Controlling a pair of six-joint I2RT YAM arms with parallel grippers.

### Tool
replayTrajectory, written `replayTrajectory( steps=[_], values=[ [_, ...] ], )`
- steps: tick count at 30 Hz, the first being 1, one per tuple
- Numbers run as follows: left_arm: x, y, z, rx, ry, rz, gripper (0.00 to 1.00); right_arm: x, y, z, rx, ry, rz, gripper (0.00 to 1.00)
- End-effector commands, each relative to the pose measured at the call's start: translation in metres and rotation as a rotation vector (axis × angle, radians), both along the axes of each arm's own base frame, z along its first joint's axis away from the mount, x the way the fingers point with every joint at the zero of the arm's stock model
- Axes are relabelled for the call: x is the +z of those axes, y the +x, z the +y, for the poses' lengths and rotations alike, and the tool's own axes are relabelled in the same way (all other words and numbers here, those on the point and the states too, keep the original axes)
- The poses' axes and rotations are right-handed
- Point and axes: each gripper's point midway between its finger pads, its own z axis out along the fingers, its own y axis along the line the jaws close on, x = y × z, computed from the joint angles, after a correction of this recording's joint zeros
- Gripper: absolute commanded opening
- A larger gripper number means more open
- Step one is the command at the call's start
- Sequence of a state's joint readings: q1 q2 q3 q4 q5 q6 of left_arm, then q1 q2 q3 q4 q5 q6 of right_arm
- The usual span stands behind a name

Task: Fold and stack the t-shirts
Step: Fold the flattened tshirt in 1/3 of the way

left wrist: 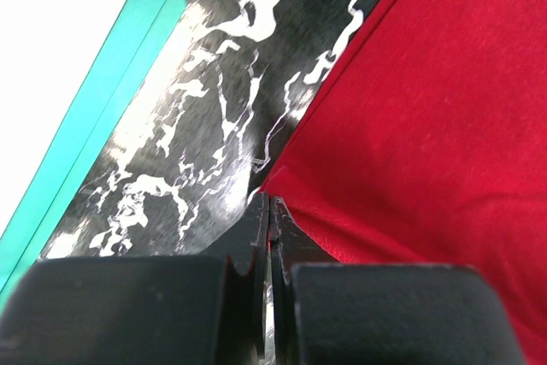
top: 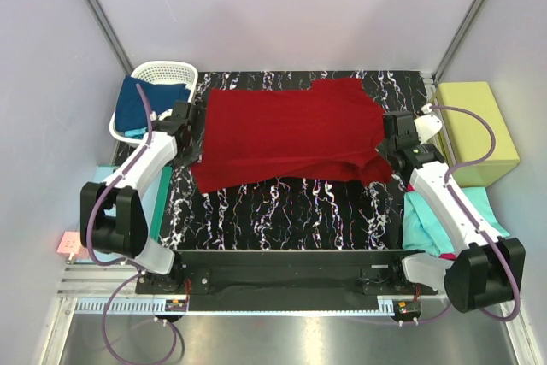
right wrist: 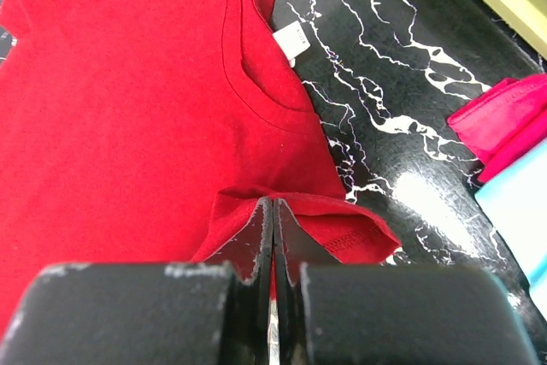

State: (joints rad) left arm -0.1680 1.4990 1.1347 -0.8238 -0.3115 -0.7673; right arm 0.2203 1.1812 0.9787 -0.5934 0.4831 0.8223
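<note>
From above, the dark red t-shirt [top: 291,130] lies spread over the far half of the bench [top: 282,207], the left tool [top: 191,128] at its left edge, the right tool [top: 391,153] at its right; both should lift level and travel together, cloth taut. The left wrist view shows that tool closed on the shirt's corner over glossy marbled black. The right wrist view shows its tool pinching a sleeve fold, with a magenta t-shirt [right wrist: 504,121] near the bench's right edge.
</note>
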Motion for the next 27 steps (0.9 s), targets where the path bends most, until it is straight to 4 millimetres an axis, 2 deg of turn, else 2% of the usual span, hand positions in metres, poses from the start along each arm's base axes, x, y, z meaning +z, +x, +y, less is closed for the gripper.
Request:
replayTrajectory(
  steps=[1, 6, 7, 12, 15, 21, 27],
  values=[
    [0.011, 0.031, 0.005, 0.037, 0.021, -0.08, 0.0, 0.0, 0.017, -0.003, -0.009, -0.017, -0.026, 0.0],
    [0.014, 0.051, -0.001, 0.04, 0.004, -0.098, 0.0, -0.01, 0.03, -0.003, -0.005, -0.023, -0.01, 0.0],
    [0.017, 0.058, -0.004, 0.036, 0.001, -0.107, 0.0, -0.017, 0.032, -0.002, -0.004, -0.026, 0.01, 0.0],
    [0.015, 0.07, -0.011, 0.028, 0.007, -0.112, 0.0, -0.025, 0.042, 0.001, 0.0, -0.019, 0.012, 0.0],
    [0.011, 0.076, -0.016, 0.022, 0.009, -0.105, 0.0, -0.032, 0.049, 0.003, -0.001, -0.018, 0.024, 0.0],
    [-0.014, 0.079, -0.024, 0.012, 0.019, -0.054, 0.0, -0.052, 0.061, 0.007, 0.005, -0.015, 0.067, 0.0],
    [-0.023, 0.087, -0.027, 0.007, 0.025, -0.037, 0.0, -0.065, 0.072, 0.012, 0.015, -0.015, 0.095, 0.0]
  ],
)
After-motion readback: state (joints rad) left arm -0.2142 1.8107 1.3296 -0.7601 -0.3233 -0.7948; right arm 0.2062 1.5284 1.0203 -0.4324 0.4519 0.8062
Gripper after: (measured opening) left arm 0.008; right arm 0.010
